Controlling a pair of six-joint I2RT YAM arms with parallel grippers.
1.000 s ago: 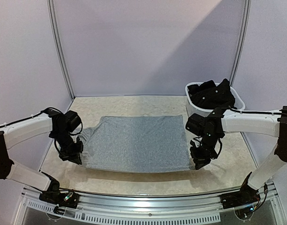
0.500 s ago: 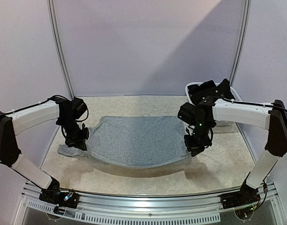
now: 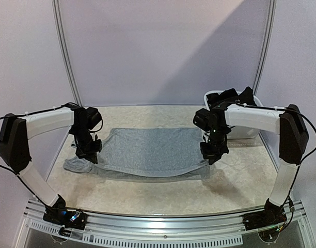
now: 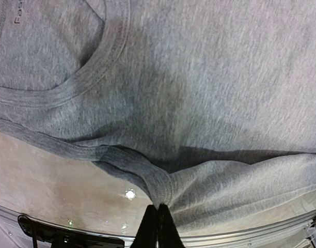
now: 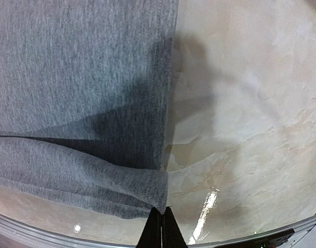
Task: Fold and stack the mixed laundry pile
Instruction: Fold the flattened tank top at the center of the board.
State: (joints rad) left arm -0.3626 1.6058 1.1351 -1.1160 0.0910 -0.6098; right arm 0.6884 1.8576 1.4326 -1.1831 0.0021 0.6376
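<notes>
The left gripper and right gripper were each clamped on the light grey sleeveless top's near edge, which was raised and sagging above the worktop.

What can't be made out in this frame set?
- Top view: anything beneath the black garment in the basket, hidden by that garment and the basket wall.
- Left wrist view: the label print inside the grey top, which runs off the frame edge and is too small to read.
</notes>
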